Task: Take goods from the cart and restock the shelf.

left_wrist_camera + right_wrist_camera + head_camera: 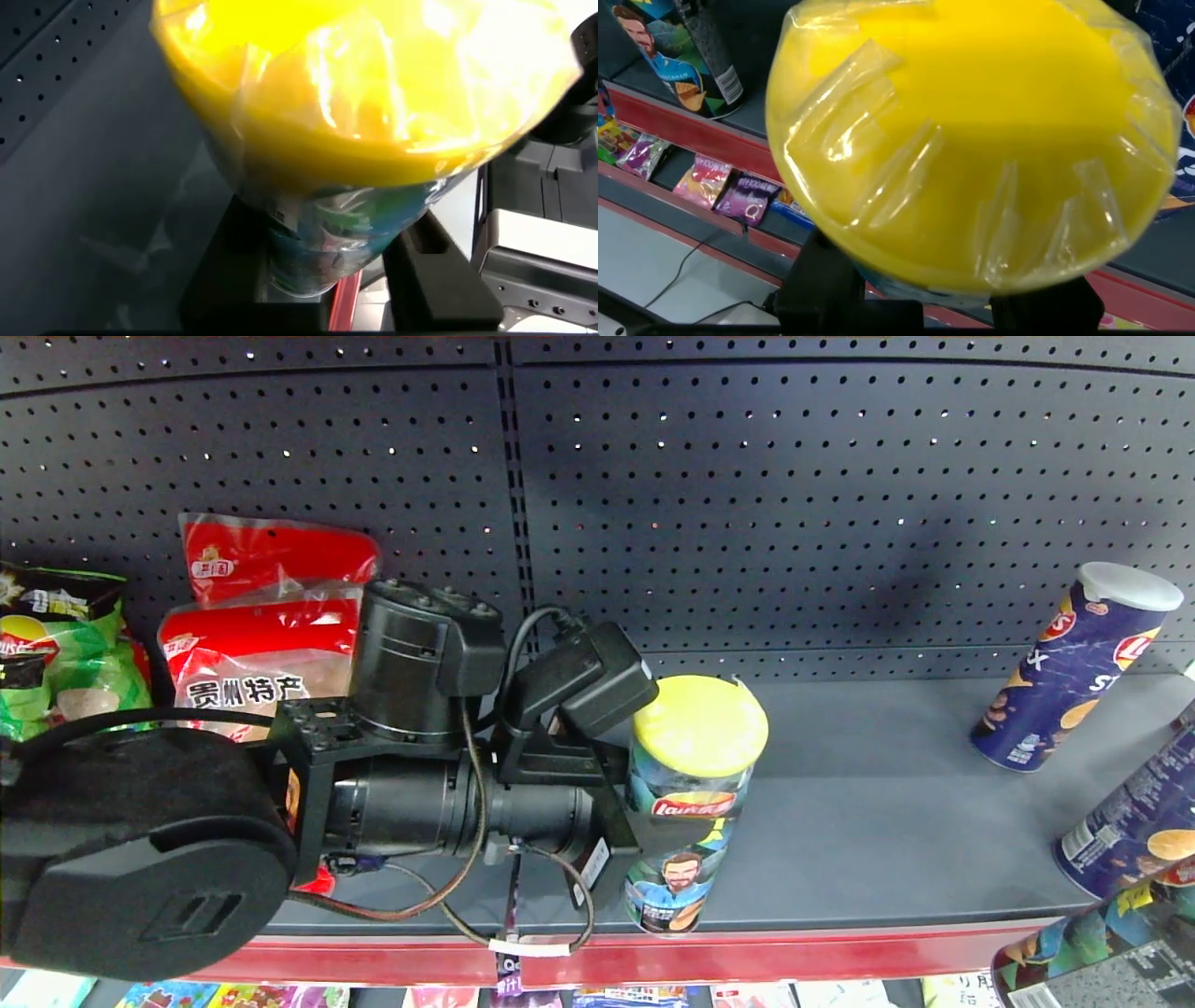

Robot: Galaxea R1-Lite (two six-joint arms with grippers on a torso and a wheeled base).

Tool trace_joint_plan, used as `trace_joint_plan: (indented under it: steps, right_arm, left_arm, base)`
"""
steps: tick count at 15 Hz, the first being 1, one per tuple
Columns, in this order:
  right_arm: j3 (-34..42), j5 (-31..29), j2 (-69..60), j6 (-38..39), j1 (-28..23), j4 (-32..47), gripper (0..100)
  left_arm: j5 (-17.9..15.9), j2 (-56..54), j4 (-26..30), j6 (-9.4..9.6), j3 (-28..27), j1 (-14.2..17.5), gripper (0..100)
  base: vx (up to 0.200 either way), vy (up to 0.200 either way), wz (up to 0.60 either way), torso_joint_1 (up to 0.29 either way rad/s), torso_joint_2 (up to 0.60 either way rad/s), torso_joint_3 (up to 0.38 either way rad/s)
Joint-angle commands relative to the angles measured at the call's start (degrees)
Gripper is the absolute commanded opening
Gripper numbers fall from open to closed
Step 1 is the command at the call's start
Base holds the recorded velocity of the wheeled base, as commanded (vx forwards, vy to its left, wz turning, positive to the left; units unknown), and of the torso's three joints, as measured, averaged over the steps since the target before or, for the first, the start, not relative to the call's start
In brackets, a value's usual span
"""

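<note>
Standing near the front edge of the grey shelf (887, 840), a yellow-lidded can (695, 775) is clamped between the fingers of the left gripper (644, 845), whose arm comes in from the left. In the left wrist view the same can (355, 93) is seen with a black finger on either side of its lower body, at the left gripper (327, 280). A red oval logo and a drawn portrait of a bearded man in blue are carried on its label.

A second yellow-lidded can (971, 140), its lid wrapped in clear film, is gripped low down by the right gripper (934, 303), out in front of the shelf's red edge (682, 126).

Two red bags (261, 616) with dark characters on a pale panel and a green bag (65, 653) are placed at the shelf's left. Well to the right, a blue can (1074, 672) with a white lid and a round red-and-yellow logo is tilted, and another blue can (1130, 831) lies nearer the front.
</note>
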Motion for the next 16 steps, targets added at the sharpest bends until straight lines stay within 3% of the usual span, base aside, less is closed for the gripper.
trace_joint_plan:
  steps: [1,3,6,12,14,16]
  right_arm:
    - [0.0,0.0,0.1,0.0,0.1,0.0,0]
    - [-0.2,0.0,0.1,0.0,0.1,0.0,0]
    - [-2.6,0.2,3.2,-0.1,1.5,-0.1,0]
    - [-19.2,0.1,27.1,-0.6,11.0,-2.6,0]
    - [-24.6,0.1,37.4,-0.7,14.5,-9.3,0]
    - [-28.6,0.2,44.3,-0.6,18.9,-12.2,0]
  left_arm:
    - [0.0,0.0,0.0,0.03,0.0,0.0,100]
    - [0.1,-0.4,0.0,-0.06,0.3,0.0,100]
    - [1.0,-2.8,-0.2,0.03,4.9,1.5,100]
    - [4.0,-16.4,0.2,-0.49,17.1,8.2,100]
    - [6.4,-22.1,0.2,-2.87,21.7,8.3,100]
    - [7.3,-25.7,0.3,-3.83,24.2,8.4,100]
  base:
    - [0.000,0.000,0.00,0.000,0.00,0.000]
    - [0.000,0.000,0.00,0.000,0.00,0.000]
    - [0.000,0.000,0.00,0.000,0.00,0.000]
    - [0.000,0.000,0.00,0.000,0.00,0.000]
    - [0.000,0.000,0.00,0.000,0.00,0.000]
    - [0.000,0.000,0.00,0.000,0.00,0.000]
